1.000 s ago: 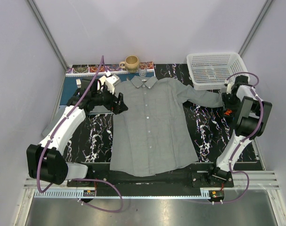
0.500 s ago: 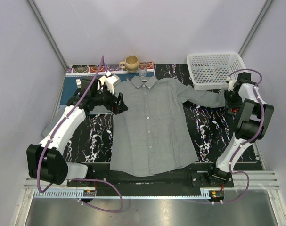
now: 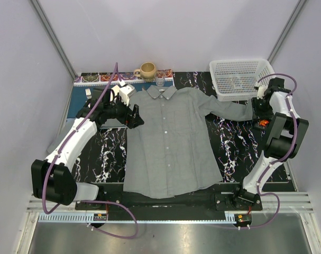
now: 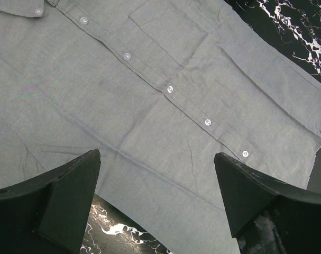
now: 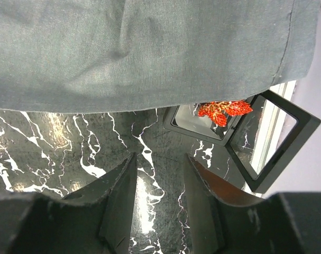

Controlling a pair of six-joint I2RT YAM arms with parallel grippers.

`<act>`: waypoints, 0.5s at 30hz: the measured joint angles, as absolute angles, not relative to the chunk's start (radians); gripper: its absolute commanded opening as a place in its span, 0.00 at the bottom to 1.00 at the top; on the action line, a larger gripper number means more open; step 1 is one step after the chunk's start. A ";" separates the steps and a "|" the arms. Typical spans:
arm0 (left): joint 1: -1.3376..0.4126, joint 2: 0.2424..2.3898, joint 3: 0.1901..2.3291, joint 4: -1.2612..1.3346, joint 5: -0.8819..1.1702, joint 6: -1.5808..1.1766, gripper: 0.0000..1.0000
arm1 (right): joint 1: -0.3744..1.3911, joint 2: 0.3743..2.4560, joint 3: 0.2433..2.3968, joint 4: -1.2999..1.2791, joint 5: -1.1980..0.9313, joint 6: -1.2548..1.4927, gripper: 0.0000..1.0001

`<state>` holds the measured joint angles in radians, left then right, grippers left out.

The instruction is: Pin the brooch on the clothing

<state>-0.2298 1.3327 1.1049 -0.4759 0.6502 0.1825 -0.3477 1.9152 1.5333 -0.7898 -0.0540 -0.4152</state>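
Left gripper (image 4: 156,156) spread wide, empty, over grey shirt (image 4: 149,63); right gripper (image 5: 160,156) parted, empty, near orange-red brooch (image 5: 223,109) lying in open black case (image 5: 194,127) beside the sleeve.

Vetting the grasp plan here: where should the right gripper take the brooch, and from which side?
Probably the brooch by its lobed tips clear of the sleeve, pinched from above. It lies flat in the open case, one edge at the sleeve's hem, the lid raised alongside, so the right gripper should enter from the bare table side.
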 measured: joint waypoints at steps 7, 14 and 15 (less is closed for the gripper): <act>-0.230 1.333 1.105 -0.476 0.652 0.183 0.92 | -0.348 1.976 1.536 -0.782 -0.054 -0.421 0.44; -0.230 1.333 1.105 -0.476 0.652 0.183 0.92 | -0.348 2.006 1.521 -0.752 -0.054 -0.431 0.43; -0.230 1.333 1.105 -0.476 0.652 0.183 0.92 | -0.348 2.009 1.519 -0.748 -0.054 -0.433 0.42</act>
<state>-0.2298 1.3327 1.1049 -0.4763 0.6521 0.1829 -0.3477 2.0094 1.5188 -0.7483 -0.0540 -0.4332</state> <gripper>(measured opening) 0.918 0.428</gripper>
